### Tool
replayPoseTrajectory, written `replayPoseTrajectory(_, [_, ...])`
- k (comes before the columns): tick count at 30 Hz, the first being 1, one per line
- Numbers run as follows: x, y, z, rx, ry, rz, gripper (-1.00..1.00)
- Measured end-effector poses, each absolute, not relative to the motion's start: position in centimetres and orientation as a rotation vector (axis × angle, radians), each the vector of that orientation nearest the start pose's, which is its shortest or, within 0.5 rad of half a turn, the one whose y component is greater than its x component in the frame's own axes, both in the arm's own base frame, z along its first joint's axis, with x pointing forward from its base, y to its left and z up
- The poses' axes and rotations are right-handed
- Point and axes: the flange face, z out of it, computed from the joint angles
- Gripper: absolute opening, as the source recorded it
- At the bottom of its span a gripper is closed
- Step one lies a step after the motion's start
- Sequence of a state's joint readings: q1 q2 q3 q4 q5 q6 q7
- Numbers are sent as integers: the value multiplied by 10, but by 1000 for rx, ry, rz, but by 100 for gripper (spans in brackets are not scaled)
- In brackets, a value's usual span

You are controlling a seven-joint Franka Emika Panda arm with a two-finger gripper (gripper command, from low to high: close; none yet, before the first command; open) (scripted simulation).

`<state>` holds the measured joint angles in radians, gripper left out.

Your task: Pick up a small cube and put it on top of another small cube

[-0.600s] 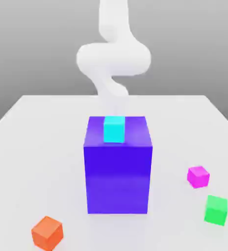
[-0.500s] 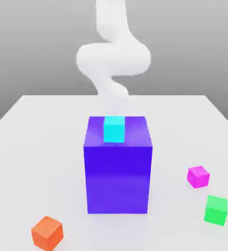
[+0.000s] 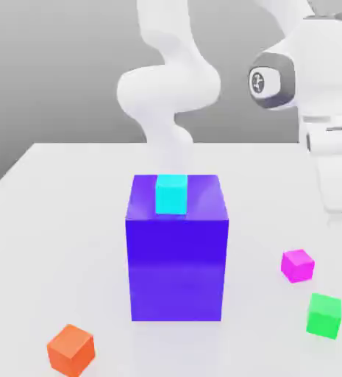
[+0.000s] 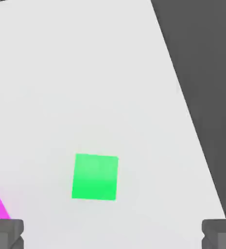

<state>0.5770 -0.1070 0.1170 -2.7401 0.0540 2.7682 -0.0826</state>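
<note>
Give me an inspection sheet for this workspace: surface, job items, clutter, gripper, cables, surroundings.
Surface: white table, flat.
Job's things: magenta cube on the table, apart from the green cube; cyan cube atop the big blue-violet block.
Clutter: orange cube at the exterior view's lower left.
Gripper: gripper open, holding nothing, above the table near the green and magenta cubes.
Cables: nothing seen.
Surroundings: plain grey backdrop; dark floor past the table edge.
</note>
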Motion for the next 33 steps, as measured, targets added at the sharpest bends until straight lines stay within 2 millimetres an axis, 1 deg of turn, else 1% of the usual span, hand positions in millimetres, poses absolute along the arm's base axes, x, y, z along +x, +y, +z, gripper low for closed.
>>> replayPoseTrajectory(2, [280,272,229,-2806,-1349,-102,0])
replayPoseTrajectory(3, [262,275,212,-2762,-1468,-56,0])
replayPoseTrajectory(4, [250,277,199,-2730,-1543,-29,0])
replayPoseTrajectory(6, [251,271,177,-2730,-1554,-8,0])
replayPoseTrajectory(10, [250,270,140,-2727,-1560,-1,0])
replayPoseTrajectory(11, [249,269,131,-2726,-1560,0,-100])
replayPoseTrajectory(16, [249,269,131,-2727,-1560,3,-100])
replayPoseTrajectory(17, [249,269,127,-2727,-1560,2,-100])
replayPoseTrajectory(18, [249,269,129,-2727,-1561,2,-100])
replayPoseTrajectory(20, [250,270,143,-2727,-1561,2,-100])
replayPoseTrajectory(25, [251,269,186,-2733,-1552,2,-100])
replayPoseTrajectory(27, [273,270,197,-2798,-1431,2,-100])
replayPoseTrajectory(33, [358,274,230,-2988,-970,2,-100])
